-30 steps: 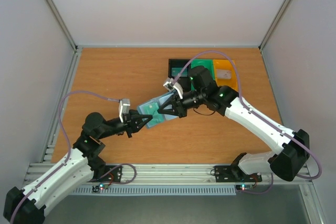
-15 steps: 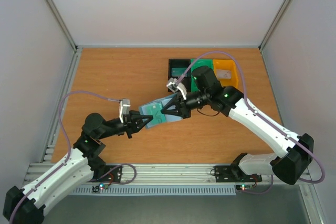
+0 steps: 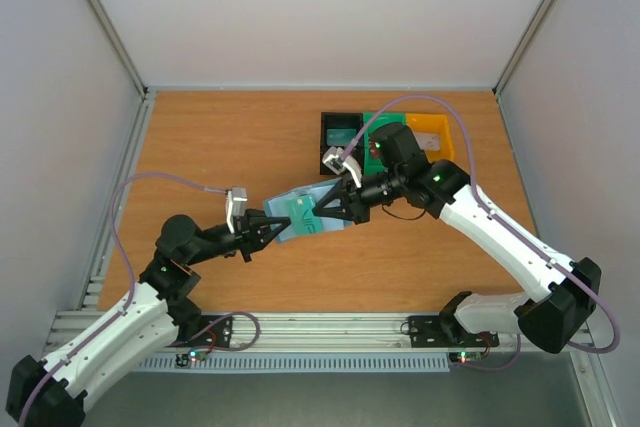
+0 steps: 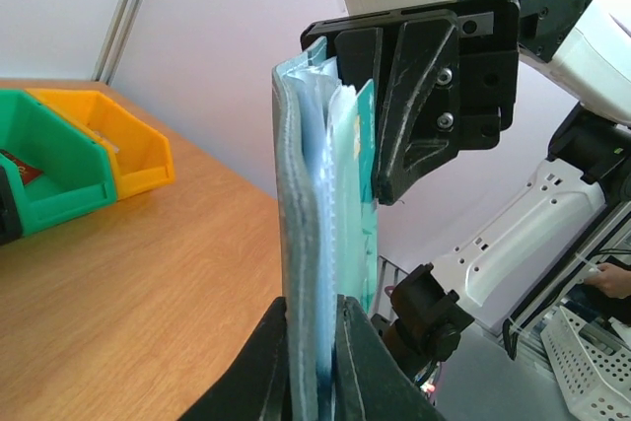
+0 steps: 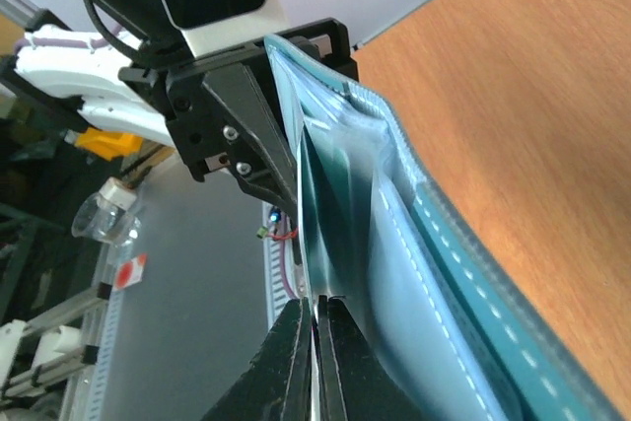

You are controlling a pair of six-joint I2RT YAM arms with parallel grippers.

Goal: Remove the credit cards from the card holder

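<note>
The blue-grey card holder [image 3: 308, 219] hangs open above the table between both arms. My left gripper [image 3: 271, 231] is shut on its lower left edge; in the left wrist view the jaws [image 4: 314, 342] clamp the holder [image 4: 296, 204] edge-on. A teal-green credit card [image 3: 298, 208] sticks partly out of an inner pocket, and my right gripper [image 3: 324, 209] is shut on it. In the right wrist view the gripper [image 5: 315, 317] pinches the thin card [image 5: 308, 214], with the light blue pockets of the holder [image 5: 444, 283] to the right. Any other cards are hidden inside.
Black bin [image 3: 338, 131], green bin [image 3: 384, 125] and yellow bin [image 3: 433, 135] stand in a row at the back right, behind the right arm. The green bin [image 4: 49, 170] holds a red item. Grey walls close in the table.
The right gripper has drawn back to the right with the card, so more of it shows outside the pocket. The left gripper has tightened on the holder and stayed in place.
</note>
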